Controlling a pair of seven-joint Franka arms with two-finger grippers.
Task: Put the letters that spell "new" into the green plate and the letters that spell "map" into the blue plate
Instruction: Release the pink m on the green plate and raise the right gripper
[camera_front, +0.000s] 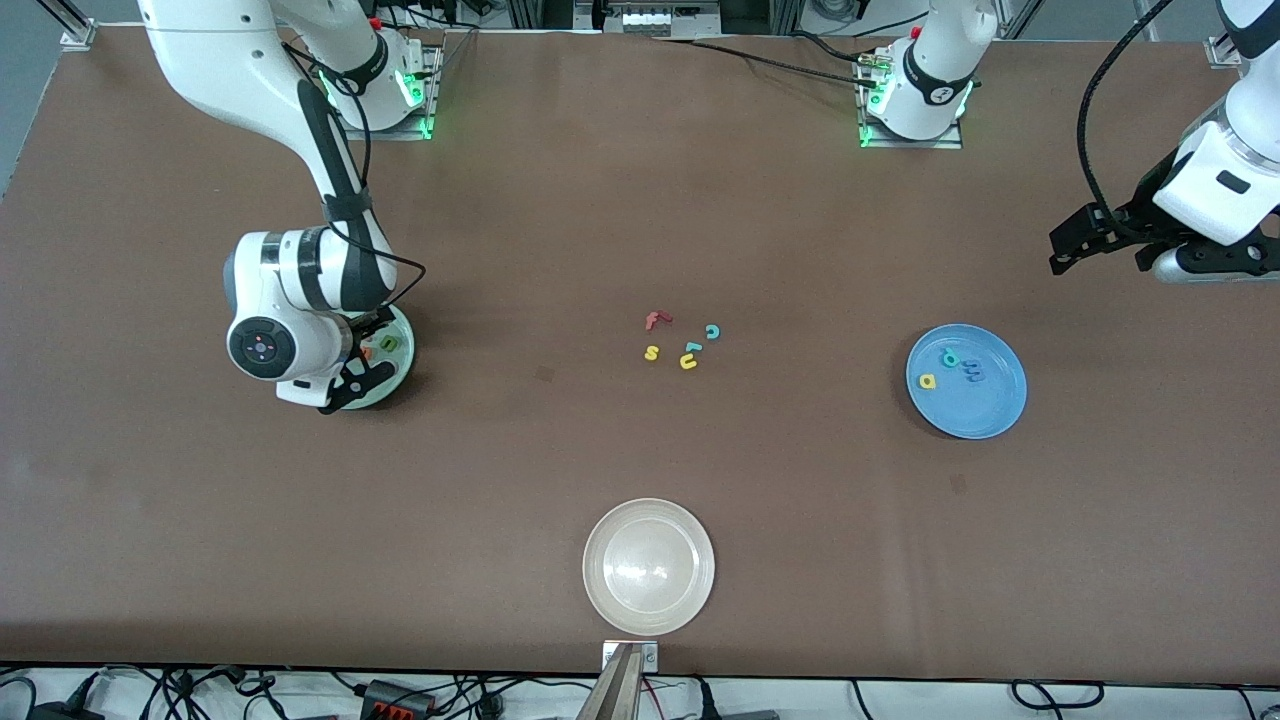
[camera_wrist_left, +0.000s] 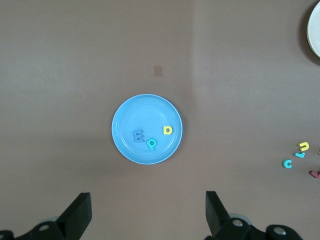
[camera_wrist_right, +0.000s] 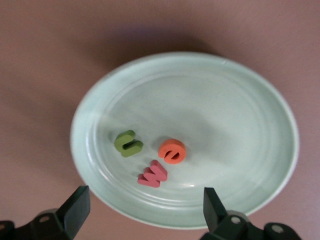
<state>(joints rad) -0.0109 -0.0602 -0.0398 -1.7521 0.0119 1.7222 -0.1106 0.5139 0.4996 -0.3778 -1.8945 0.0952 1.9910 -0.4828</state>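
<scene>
The pale green plate (camera_wrist_right: 225, 110) holds a green n (camera_wrist_right: 128, 143), an orange e (camera_wrist_right: 172, 151) and a pinkish-red w (camera_wrist_right: 153, 174). My right gripper (camera_wrist_right: 145, 210) hangs open just over its rim, with nothing between the fingers. In the front view this plate (camera_front: 403, 352) lies toward the right arm's end, half hidden by the right gripper (camera_front: 372, 352). The blue plate (camera_wrist_left: 125, 117) holds a blue E (camera_wrist_left: 137, 135), a teal p (camera_wrist_left: 151, 144) and a yellow a (camera_wrist_left: 167, 130). My left gripper (camera_wrist_left: 148, 212) is open and empty, high above bare table beside the blue plate (camera_front: 985, 400).
A cream-white plate (camera_front: 649, 566) sits near the table's front edge. Loose letters lie mid-table: a red f (camera_front: 656, 320), a teal c (camera_front: 712, 331), a yellow s (camera_front: 651, 352), a yellow u (camera_front: 688, 362).
</scene>
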